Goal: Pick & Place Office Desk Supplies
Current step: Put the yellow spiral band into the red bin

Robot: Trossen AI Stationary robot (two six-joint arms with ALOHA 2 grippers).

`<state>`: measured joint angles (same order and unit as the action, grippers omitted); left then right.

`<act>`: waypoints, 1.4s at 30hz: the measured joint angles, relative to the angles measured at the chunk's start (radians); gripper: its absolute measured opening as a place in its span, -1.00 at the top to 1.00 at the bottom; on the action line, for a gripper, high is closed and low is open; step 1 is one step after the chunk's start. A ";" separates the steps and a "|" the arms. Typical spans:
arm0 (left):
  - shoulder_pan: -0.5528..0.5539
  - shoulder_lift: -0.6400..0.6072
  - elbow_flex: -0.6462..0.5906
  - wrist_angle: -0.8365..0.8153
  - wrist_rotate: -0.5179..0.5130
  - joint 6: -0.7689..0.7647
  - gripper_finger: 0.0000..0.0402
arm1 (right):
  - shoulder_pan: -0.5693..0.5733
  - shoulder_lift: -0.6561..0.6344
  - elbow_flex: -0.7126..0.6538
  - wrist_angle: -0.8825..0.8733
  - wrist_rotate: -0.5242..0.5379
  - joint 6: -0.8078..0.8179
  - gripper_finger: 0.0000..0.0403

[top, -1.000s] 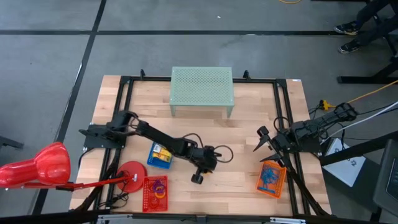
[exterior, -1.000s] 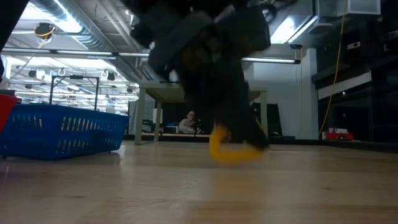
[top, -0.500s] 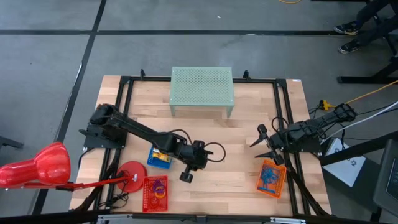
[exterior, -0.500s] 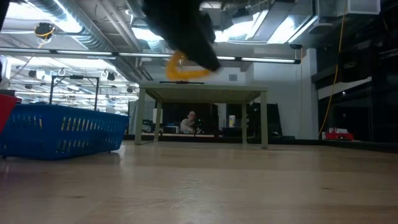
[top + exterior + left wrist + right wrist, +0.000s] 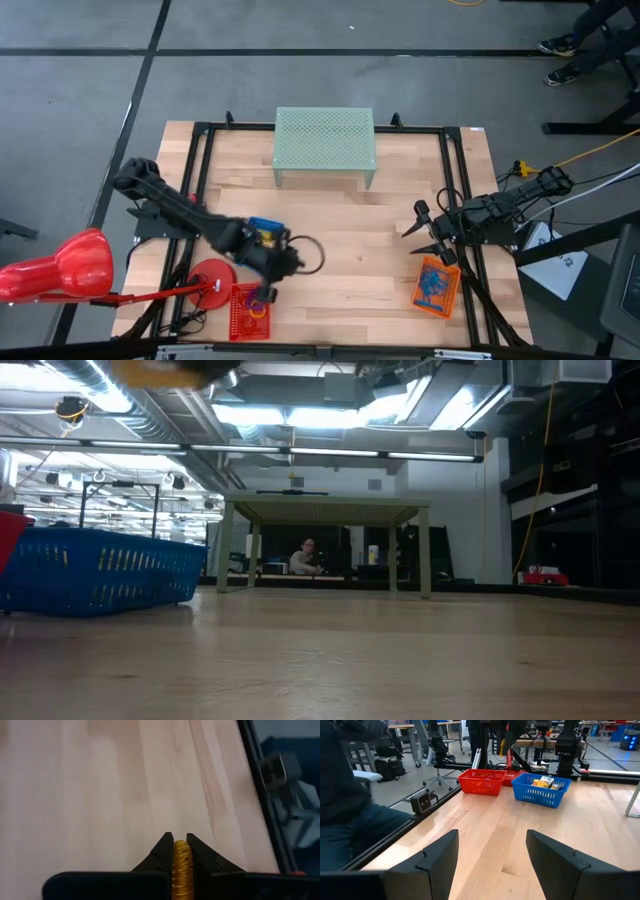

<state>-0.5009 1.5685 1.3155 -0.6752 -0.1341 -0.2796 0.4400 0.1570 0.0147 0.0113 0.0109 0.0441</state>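
A: Left wrist view — the left pincer (image 5: 180, 851) has its fingers pinched tight on a yellow loop (image 5: 181, 870), with bare desk (image 5: 115, 795) beyond.

B: And from above, that left pincer (image 5: 262, 293) hangs over the red tray (image 5: 238, 322), just beside the blue tray (image 5: 262, 226) (clips inside).

A: The right pincer (image 5: 492, 851)?

B: Fingers spread wide, holding nothing, at the desk's right edge by the orange tray (image 5: 437, 286), which has blue loops (image 5: 433, 284) in it.
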 joint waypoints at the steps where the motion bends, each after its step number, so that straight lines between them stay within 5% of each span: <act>1: -0.022 -0.012 -0.020 -0.011 -0.001 -0.046 0.90 | 0.000 0.000 0.000 0.000 0.000 0.000 -0.17; 12: -0.312 -0.062 -0.214 0.112 -0.126 -0.476 0.90 | 0.000 0.000 0.000 0.002 0.005 -0.003 -0.17; 18: -0.422 -0.059 -0.348 0.316 -0.235 -0.592 0.90 | 0.000 0.000 0.000 0.003 0.008 -0.003 -0.17; 27: -0.448 -0.058 -0.530 0.416 -0.220 -0.635 0.89 | 0.000 0.000 0.001 0.002 0.008 -0.002 -0.17; 37: -0.447 -0.059 -0.551 0.503 -0.219 -0.578 0.32 | 0.000 0.000 0.001 0.002 0.008 0.001 -0.17; 42: -0.448 -0.063 -0.551 0.514 -0.336 -0.529 0.07 | 0.000 0.000 0.001 0.002 0.008 0.002 -0.17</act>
<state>-0.9487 1.5054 0.7647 -0.1614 -0.4700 -0.8082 0.4400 0.1570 0.0154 0.0132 0.0189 0.0456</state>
